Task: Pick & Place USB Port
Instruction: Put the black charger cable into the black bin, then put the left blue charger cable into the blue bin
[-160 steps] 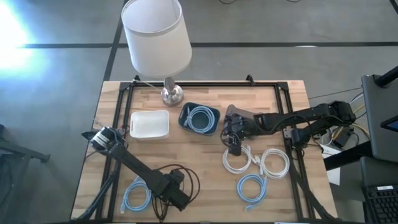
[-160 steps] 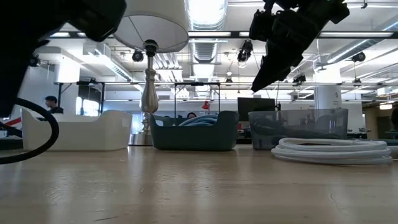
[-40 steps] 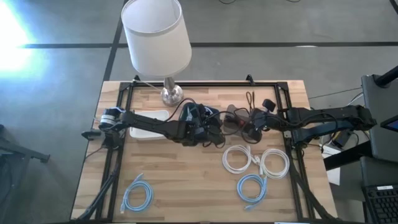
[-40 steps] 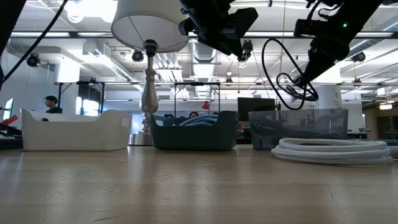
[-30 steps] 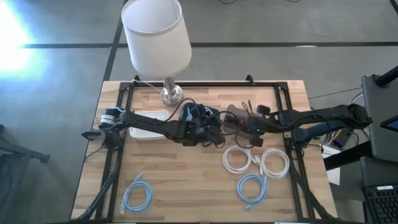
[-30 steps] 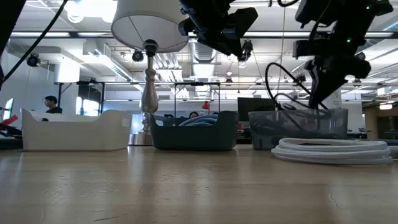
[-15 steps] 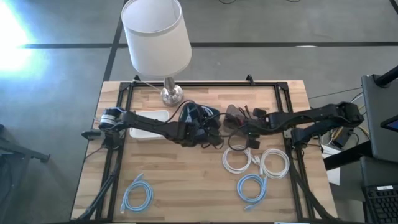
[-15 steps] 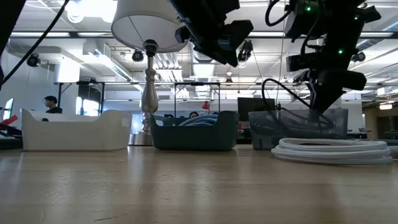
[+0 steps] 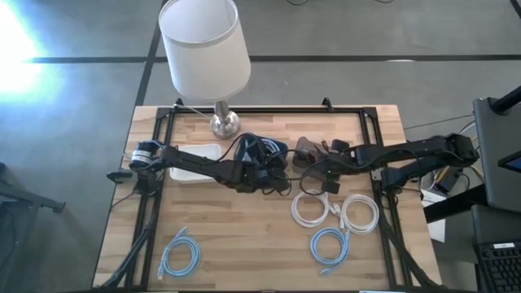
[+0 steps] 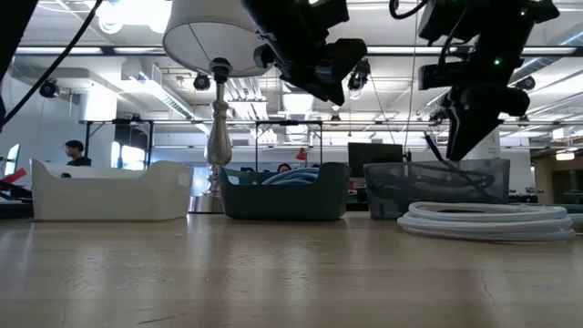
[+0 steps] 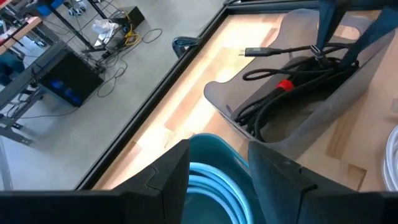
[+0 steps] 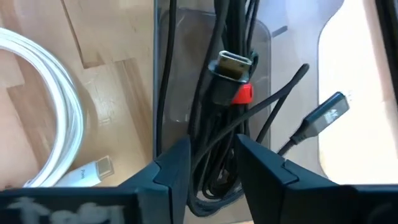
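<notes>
Right gripper (image 12: 210, 163) released, fingers apart, above translucent grey plastic bin (image 12: 166, 74) near the bench's back edge. Black coiled USB cable (image 12: 221, 134) lies inside it. Left gripper (image 11: 217, 169), spread and empty, hangs over blue bin (image 9: 259, 149) beside.

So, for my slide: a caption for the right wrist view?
Right gripper open above the grey bin holding the black cable.

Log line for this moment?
right gripper: jaws open over grey bin | black cable: in bin | left gripper: open above blue bin
</notes>
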